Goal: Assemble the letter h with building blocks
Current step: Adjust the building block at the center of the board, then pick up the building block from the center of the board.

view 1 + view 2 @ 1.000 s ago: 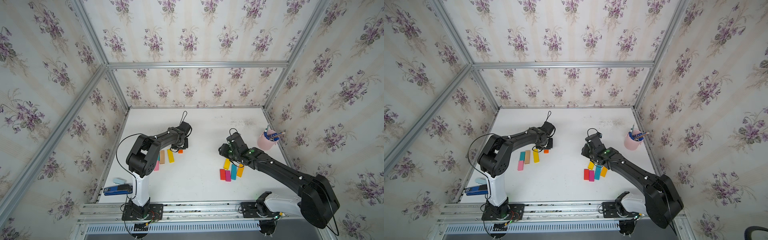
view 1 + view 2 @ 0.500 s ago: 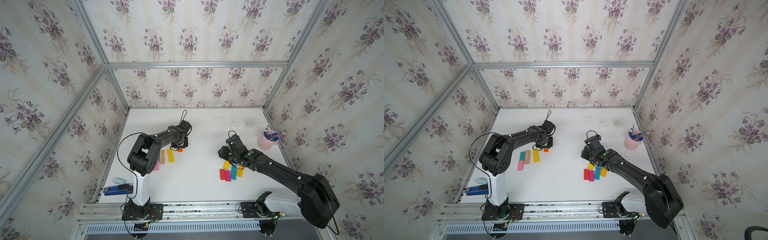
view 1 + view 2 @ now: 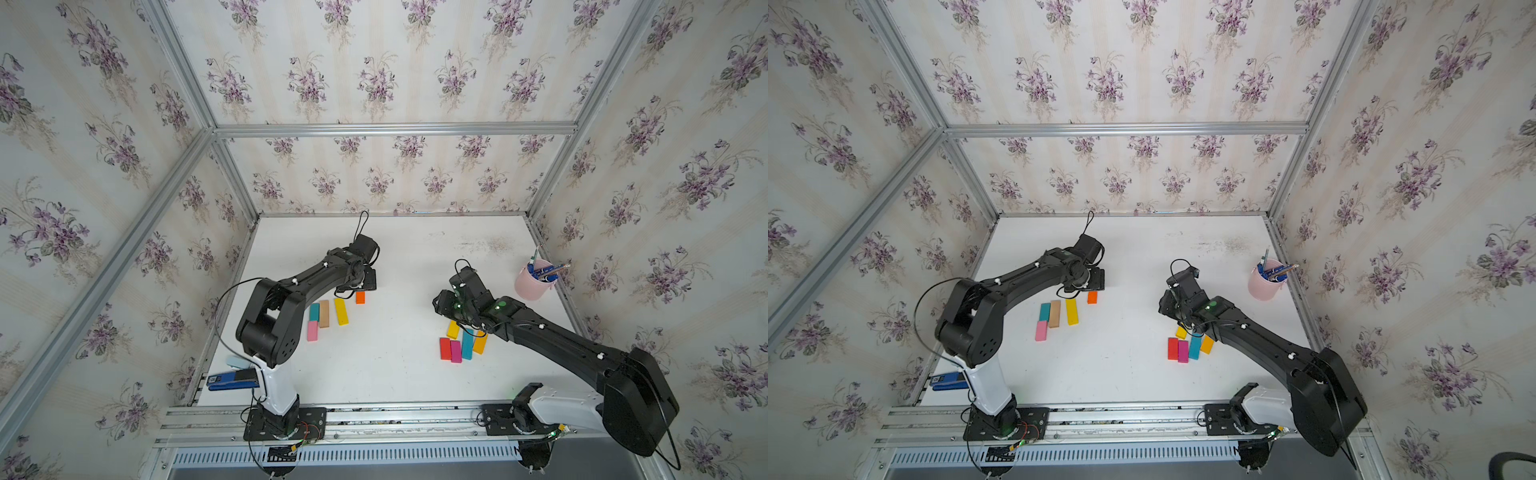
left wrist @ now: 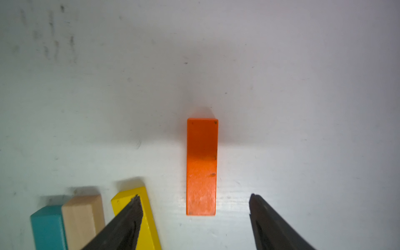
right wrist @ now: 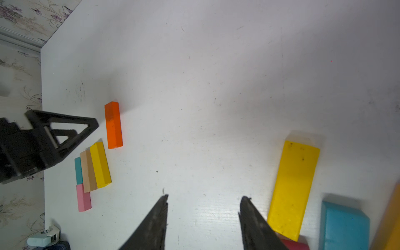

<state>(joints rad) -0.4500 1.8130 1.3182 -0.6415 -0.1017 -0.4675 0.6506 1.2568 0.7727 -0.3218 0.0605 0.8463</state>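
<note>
In both top views, the orange block is being left unmoved on the table. In the left wrist view, the left gripper, lately pressed together, is being held spread astride it; in the right wrist view, the right gripper is being held parted, empty.

We list two arms, left arm and right arm: matte black rounded shells, each on a white base column far behind the fingers, bolted to a black plate. Small white clips dot the links. Thin black cables loop just behind the fingers, and a green lamp shows on the right arm. Left gripper and right gripper carry dark tapering fingers, triangular open frames in side view.
</note>
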